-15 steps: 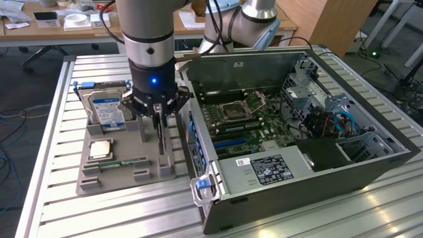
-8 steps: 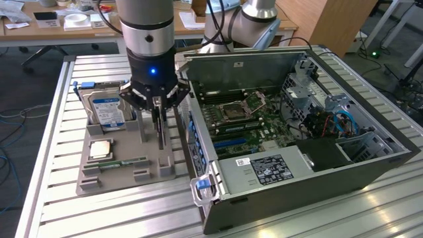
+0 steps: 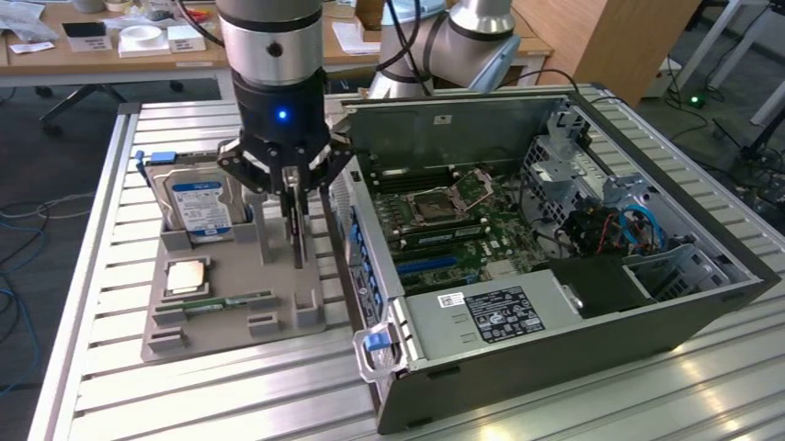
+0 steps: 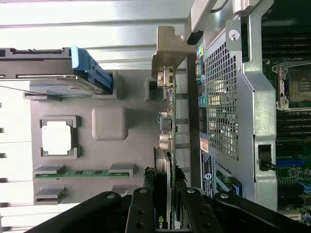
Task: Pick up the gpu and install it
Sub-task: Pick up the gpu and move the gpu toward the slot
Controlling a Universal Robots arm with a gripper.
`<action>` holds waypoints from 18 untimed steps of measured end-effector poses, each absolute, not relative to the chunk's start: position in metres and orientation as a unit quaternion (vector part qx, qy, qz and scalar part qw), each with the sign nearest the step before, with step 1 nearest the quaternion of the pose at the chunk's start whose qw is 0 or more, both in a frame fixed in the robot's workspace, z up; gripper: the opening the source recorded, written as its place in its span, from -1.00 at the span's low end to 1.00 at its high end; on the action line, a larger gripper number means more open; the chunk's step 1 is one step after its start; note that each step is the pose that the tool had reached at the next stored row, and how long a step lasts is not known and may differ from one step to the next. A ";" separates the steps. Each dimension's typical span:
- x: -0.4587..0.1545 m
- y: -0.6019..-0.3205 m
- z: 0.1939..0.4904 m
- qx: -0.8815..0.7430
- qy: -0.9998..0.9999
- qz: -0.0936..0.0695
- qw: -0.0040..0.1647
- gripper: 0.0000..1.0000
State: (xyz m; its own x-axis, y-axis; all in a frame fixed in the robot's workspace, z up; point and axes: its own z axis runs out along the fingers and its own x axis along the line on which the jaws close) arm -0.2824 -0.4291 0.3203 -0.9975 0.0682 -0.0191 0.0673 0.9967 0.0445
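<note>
Bright even light, glare on metal table [image 3: 694, 390], soft shadows

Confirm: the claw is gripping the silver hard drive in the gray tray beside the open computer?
No, the gripper grips the gpu, the thin upright card above the gray tray beside the open computer; the hard drive stands apart. The exterior view shows it.

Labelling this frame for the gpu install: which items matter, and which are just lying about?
In the job:
gripper, closed on the upright gpu
open computer case

Lying about, on the grey tray:
hard drive
processor chip
memory stick
</note>
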 end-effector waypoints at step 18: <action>-0.282 -0.429 0.400 0.034 0.999 0.022 0.010 -0.48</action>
State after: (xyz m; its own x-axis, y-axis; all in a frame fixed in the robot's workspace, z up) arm -0.2824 -0.4291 0.4003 -0.9975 0.0682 -0.0192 0.0673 0.9967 0.0445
